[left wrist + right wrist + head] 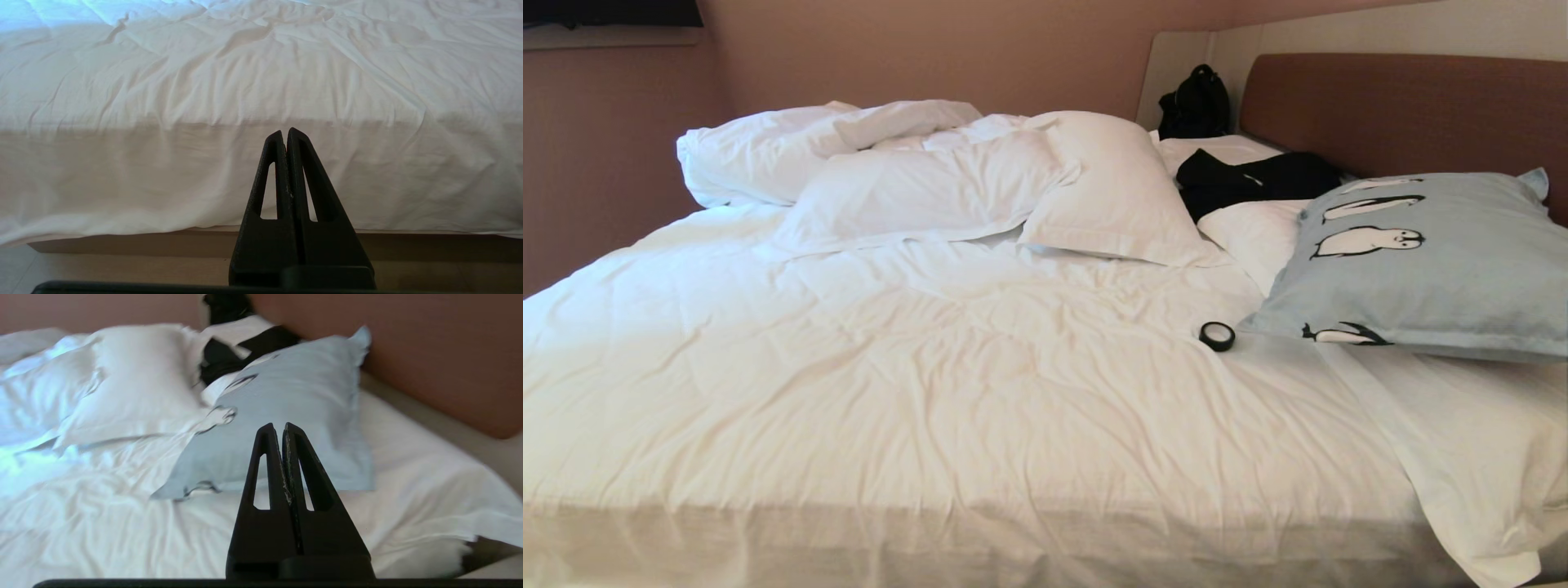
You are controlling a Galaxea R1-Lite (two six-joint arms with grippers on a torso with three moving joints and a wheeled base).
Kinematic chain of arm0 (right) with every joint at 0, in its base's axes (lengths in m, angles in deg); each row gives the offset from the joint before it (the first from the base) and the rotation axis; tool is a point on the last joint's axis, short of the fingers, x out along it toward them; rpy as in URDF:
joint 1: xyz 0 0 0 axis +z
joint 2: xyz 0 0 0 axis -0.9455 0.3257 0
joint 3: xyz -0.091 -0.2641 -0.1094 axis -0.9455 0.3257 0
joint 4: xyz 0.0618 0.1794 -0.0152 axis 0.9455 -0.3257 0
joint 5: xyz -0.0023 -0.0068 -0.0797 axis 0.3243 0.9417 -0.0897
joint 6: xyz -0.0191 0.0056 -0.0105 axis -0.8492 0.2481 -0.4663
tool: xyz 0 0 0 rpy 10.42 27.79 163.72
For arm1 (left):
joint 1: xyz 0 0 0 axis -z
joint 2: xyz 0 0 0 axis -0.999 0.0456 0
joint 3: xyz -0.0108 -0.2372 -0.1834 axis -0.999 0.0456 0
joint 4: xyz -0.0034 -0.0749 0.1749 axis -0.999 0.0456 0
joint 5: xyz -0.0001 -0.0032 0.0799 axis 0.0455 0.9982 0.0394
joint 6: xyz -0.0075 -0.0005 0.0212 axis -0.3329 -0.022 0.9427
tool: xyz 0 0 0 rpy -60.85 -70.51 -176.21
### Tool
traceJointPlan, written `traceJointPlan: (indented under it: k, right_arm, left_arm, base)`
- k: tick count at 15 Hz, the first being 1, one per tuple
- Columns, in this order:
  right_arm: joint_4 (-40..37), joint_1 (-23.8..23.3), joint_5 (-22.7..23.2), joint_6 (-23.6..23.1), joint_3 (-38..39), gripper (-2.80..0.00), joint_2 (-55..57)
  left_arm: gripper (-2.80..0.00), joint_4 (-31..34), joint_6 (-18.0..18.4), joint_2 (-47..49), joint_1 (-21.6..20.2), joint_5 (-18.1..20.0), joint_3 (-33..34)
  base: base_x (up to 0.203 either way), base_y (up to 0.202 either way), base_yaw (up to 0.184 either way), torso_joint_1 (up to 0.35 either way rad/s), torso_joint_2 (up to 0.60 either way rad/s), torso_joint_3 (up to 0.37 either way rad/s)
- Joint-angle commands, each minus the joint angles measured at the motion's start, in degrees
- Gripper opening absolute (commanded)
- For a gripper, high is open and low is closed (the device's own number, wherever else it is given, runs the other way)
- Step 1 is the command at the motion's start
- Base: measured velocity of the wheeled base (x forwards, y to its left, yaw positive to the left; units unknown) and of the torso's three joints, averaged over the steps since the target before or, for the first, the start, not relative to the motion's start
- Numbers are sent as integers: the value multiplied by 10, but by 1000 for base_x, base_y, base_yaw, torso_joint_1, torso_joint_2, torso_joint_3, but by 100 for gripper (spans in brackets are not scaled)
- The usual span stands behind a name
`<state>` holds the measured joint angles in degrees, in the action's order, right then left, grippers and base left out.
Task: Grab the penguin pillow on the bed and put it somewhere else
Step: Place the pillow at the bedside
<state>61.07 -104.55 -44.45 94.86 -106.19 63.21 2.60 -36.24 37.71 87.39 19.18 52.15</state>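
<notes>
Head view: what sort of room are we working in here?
Most likely a bedroom, perhaps a hotel room: a large bed with rumpled white bedding, a padded brown headboard, white pillows and the penguin pillow.

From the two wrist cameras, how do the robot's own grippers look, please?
The left gripper and the right gripper look alike: matte black, each with two tapering triangular fingers bearing one long cut-out slot. The right one shows pale scuff marks along its inner edges. No cables, sleeves or printed markings are visible.
</notes>
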Motion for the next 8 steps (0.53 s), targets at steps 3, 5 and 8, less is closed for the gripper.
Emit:
traceJointPlan:
  k: [3,5,8]
  right_arm:
    - [-29,232,-365,-12,4,-280,14]
    - [-43,320,-354,-30,4,-280,8]
    - [-54,348,-217,-64,3,-280,-6]
  left_arm:
    - [-280,0,-1,0,0,0,1]
    - [-280,0,0,0,0,-1,1]
    - [-280,0,0,0,0,-1,1]
  base:
    - [0,0,0,0,0,0]
    - [0,0,0,0,0,0]
    - [0,0,0,0,0,0]
